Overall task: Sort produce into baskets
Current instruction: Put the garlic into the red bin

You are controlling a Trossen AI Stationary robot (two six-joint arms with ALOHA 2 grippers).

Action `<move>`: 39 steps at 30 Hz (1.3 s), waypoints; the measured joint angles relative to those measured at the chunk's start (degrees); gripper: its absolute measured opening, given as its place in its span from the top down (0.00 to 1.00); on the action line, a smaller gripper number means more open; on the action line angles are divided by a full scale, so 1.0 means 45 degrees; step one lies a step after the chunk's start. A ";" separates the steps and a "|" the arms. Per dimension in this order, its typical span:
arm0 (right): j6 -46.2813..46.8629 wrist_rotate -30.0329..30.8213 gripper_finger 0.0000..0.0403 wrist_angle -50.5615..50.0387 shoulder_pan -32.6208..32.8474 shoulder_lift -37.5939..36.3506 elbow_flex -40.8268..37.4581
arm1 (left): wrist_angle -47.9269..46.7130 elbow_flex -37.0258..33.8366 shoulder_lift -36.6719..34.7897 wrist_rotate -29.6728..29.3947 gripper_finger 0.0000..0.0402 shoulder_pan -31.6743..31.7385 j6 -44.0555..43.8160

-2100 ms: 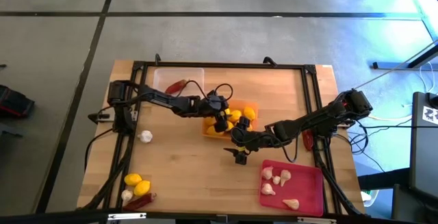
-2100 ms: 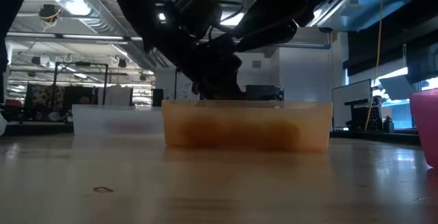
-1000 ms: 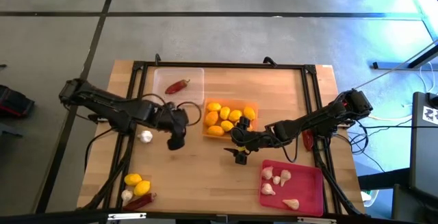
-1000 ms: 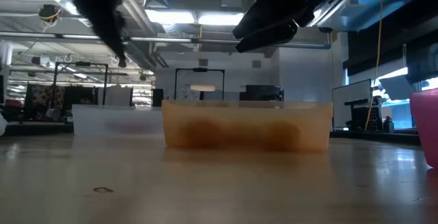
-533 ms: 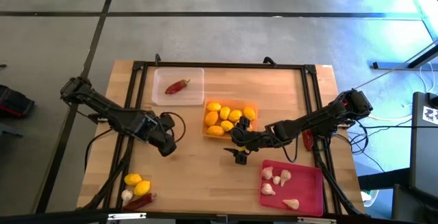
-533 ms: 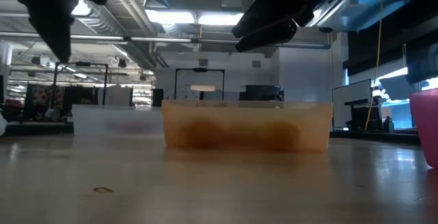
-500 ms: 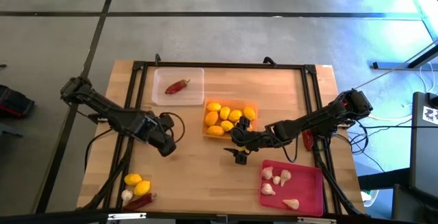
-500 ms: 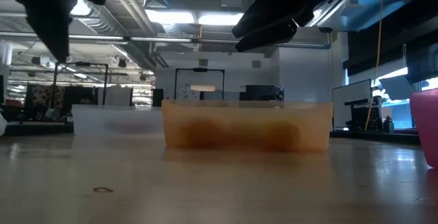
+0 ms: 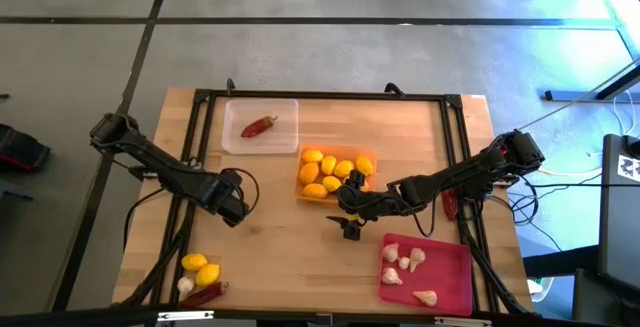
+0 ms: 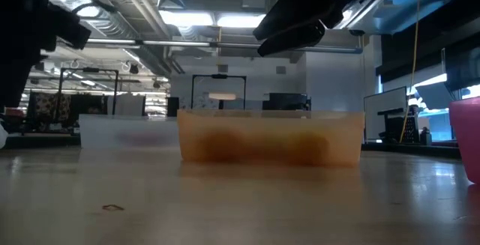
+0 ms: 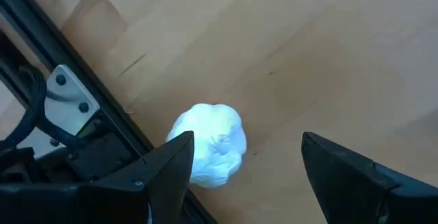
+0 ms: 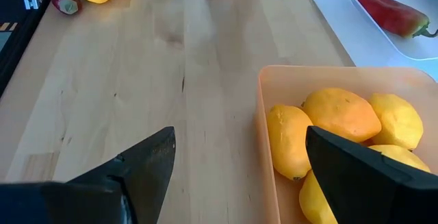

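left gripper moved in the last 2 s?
Yes. The left gripper has left the orange tray and swung toward the table's left side; it now hangs open over a garlic bulb.

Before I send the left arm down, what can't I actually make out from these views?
- Garlic bulb: the left pincer covers it in the high view; the left wrist view shows it, between open fingers.
- Red tray: low view's edge cuts it off, garlic inside unseen.
- Orange tray: in the low view the lemons are blurs behind its wall.
- Loose pile: too small in the high view for a sure count.
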 joint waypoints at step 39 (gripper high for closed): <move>-0.0053 -0.0005 0.21 0.0020 0.0000 0.0000 0.0000 | 0.1040 -0.1288 0.1864 0.1435 0.34 0.0005 0.0726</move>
